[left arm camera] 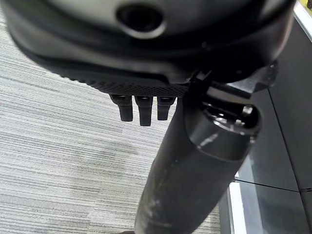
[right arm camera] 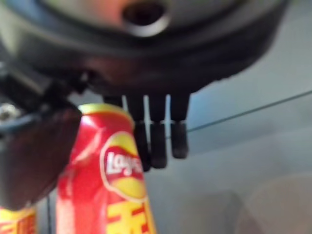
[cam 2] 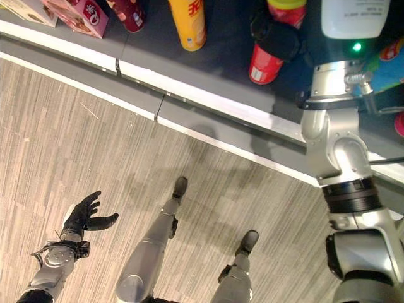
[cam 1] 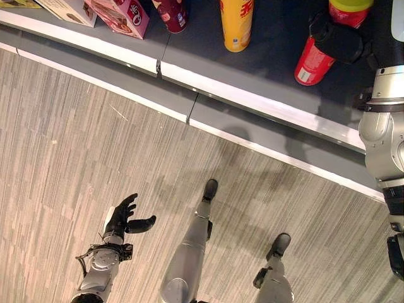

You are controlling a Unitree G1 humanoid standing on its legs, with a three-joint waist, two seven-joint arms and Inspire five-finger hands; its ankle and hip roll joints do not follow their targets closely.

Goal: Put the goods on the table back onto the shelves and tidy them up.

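A red chip can (cam 1: 310, 63) with a yellow lid leans tilted on the dark shelf board (cam 1: 265, 69). My right hand (cam 1: 341, 39) is shut on its upper part; in the right wrist view the can (right arm camera: 107, 195) sits between the thumb (right arm camera: 34, 151) and the fingers (right arm camera: 158, 141). My left hand (cam 1: 123, 218) hangs low over the wood-pattern floor, open and holding nothing, its fingers (left arm camera: 141, 107) straight.
On the same shelf stand a yellow can (cam 1: 236, 22), a dark red can (cam 1: 172, 14) and a pink box (cam 1: 120, 16). The white thing to the right is part of my right arm. The shelf's white front edge (cam 1: 252, 99) runs diagonally.
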